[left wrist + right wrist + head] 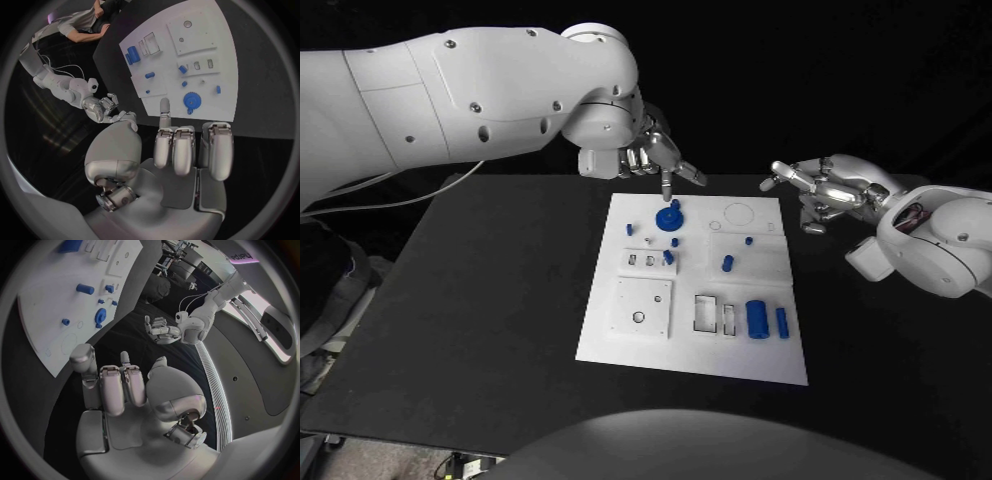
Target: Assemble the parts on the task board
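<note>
Silver left hand (642,155) seems empty above the task board (697,345); right hand (826,192) curled, empty.

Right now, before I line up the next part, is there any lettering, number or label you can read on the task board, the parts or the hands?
None can be read.
Task board: white, with outlines and cutouts, no lettering visible.
Blue gear and the other blue parts: no markings visible.
Left hand and right hand: bare silver, no label visible.
Right wrist view, room behind: a purple sign, too blurred to read.
</note>
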Controlling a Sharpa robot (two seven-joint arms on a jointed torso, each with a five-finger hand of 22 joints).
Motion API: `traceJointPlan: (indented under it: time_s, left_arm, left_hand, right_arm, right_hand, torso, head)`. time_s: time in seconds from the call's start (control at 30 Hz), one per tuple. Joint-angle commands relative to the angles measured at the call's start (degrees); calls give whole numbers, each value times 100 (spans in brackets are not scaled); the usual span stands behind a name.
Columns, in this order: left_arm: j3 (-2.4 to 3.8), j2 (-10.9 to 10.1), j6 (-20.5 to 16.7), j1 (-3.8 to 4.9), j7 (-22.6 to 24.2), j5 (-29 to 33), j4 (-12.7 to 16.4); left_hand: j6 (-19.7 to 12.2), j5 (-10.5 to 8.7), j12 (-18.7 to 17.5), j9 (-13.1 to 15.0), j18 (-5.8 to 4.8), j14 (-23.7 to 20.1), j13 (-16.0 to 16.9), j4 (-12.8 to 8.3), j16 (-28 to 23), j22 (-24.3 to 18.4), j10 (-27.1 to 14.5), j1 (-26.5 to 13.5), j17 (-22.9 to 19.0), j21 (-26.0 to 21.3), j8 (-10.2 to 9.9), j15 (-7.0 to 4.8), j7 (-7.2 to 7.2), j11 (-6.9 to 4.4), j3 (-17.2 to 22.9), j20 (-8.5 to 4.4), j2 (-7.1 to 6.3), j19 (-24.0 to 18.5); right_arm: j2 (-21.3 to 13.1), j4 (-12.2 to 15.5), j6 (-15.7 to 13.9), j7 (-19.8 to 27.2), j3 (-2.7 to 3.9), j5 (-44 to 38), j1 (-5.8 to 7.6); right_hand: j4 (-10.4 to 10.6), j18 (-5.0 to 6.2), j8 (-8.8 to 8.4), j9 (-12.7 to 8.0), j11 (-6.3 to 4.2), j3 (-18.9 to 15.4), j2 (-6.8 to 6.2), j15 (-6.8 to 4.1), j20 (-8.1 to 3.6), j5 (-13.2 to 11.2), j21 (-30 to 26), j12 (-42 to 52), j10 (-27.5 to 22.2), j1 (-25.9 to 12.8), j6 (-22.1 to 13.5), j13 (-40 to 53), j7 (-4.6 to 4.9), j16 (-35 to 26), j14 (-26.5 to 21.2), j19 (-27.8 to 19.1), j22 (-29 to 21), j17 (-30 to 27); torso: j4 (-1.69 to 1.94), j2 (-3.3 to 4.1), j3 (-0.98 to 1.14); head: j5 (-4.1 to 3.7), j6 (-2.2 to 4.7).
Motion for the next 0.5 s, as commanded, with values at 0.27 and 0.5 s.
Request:
traceJointPlan:
  time_s: [0.27,0.5]
  left_arm:
    - [-2,225,475,-376,-1173,407,-357]
    - [-2,312,405,-574,-1179,494,-554]
  left_hand:
    - [113,235,13,-182,-100,606,1505,-28,14,1386,596,286,1506,9,-501,102,76,100,-128,127,105,506]
    - [285,324,13,-199,-100,606,1505,-39,14,1388,596,471,1506,8,-611,91,54,85,-178,128,99,506]
  right_arm:
    - [-12,35,269,-323,-11,328,5]
    - [0,50,331,-404,-20,359,5]
  right_hand:
    - [3,-52,29,19,2,-44,-4,2,-5,174,67,49,70,217,5,954,25,44,53,55,708,985]
    - [2,-45,33,23,7,-48,-3,6,-5,265,36,34,45,294,7,931,31,27,26,13,695,963]
  torso:
    - [16,-15,0]
    - [11,-18,-3]
  head:
    - [53,0]
    - [96,0]
